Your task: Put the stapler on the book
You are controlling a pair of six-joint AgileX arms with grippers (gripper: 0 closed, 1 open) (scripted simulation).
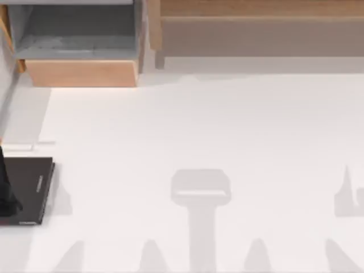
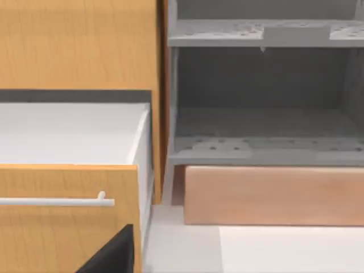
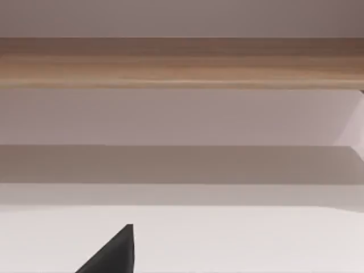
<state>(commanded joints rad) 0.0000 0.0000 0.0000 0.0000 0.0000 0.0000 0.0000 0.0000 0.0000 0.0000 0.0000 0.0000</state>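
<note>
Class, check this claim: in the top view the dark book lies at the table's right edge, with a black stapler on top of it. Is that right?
Not quite. The top view shows the book at the table's left edge, not its right. The rest is wrong too: the black shape, only partly in frame, is the robot's gripper over the book's cover.

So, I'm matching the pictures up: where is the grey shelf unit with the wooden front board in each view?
Top view: grey shelf unit, upper left corner.
Left wrist view: grey shelf unit close ahead, above its wooden front board.
Right wrist view: faces the long wooden rail instead.
Shared landmark: the white table.
</note>
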